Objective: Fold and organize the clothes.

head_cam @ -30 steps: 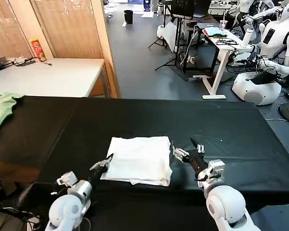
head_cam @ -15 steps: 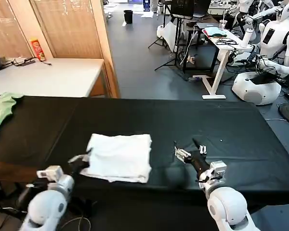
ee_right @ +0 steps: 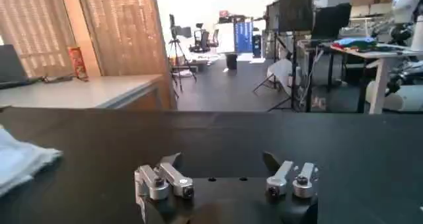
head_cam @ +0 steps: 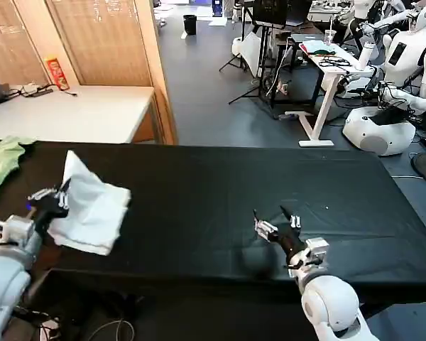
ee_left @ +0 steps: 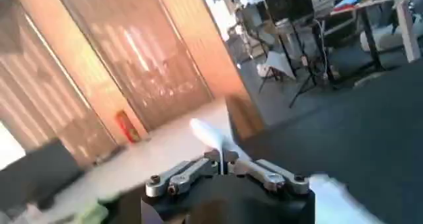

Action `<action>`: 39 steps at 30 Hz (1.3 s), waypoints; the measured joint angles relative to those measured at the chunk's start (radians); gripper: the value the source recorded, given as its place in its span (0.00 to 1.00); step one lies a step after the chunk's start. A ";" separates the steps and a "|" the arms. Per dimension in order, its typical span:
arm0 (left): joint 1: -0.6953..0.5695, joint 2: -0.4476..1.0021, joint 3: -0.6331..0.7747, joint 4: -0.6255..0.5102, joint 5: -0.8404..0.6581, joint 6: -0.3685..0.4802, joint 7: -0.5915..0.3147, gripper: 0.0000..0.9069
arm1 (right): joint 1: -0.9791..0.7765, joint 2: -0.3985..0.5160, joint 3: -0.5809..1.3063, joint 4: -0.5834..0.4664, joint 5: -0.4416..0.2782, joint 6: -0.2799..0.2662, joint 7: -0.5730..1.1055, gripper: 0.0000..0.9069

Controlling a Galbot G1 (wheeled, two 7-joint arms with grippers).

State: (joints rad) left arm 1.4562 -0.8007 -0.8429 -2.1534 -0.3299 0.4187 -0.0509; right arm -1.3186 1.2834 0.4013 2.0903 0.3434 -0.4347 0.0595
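The folded white T-shirt (head_cam: 91, 208) lies at the left end of the black table (head_cam: 220, 185), one corner lifted. My left gripper (head_cam: 54, 199) is shut on that raised edge; in the left wrist view white cloth (ee_left: 213, 136) stands pinched between the closed jaws of the left gripper (ee_left: 220, 158). My right gripper (head_cam: 273, 219) rests open near the table's front edge, right of centre, with nothing between its fingers. The right wrist view shows the right gripper (ee_right: 221, 159) open over bare black cloth, with the T-shirt (ee_right: 20, 160) far off to one side.
A light green garment (head_cam: 1, 160) lies at the table's far left edge, close to the T-shirt. A white table (head_cam: 71, 112) with a red can (head_cam: 55, 73) stands behind. Desks, stands and other robots (head_cam: 390, 78) fill the room beyond.
My left gripper has dragged the folded T-shirt from the table's front middle to its left end, lifting one corner. The right gripper has stayed where it was, open.
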 joint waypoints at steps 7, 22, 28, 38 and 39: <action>-0.038 -0.084 0.209 -0.059 -0.012 -0.005 -0.035 0.00 | -0.034 0.008 0.012 0.014 -0.009 -0.001 -0.001 0.97; -0.113 -0.318 0.590 0.017 0.086 -0.106 0.063 0.97 | -0.002 -0.014 -0.076 -0.013 0.176 -0.119 -0.002 0.97; -0.091 -0.308 0.559 -0.017 0.089 -0.129 0.063 0.97 | 0.063 0.012 -0.154 -0.064 0.244 -0.154 0.020 0.97; -0.044 -0.319 0.509 -0.023 0.124 -0.145 0.042 0.97 | 0.181 0.072 -0.305 -0.185 0.268 -0.186 0.037 0.82; -0.041 -0.320 0.506 -0.023 0.123 -0.146 0.039 0.97 | 0.191 0.077 -0.315 -0.196 0.273 -0.188 0.042 0.78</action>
State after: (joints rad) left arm 1.4150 -1.1205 -0.3373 -2.1765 -0.2066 0.2731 -0.0116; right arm -1.1277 1.3608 0.0863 1.8946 0.6164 -0.6227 0.1013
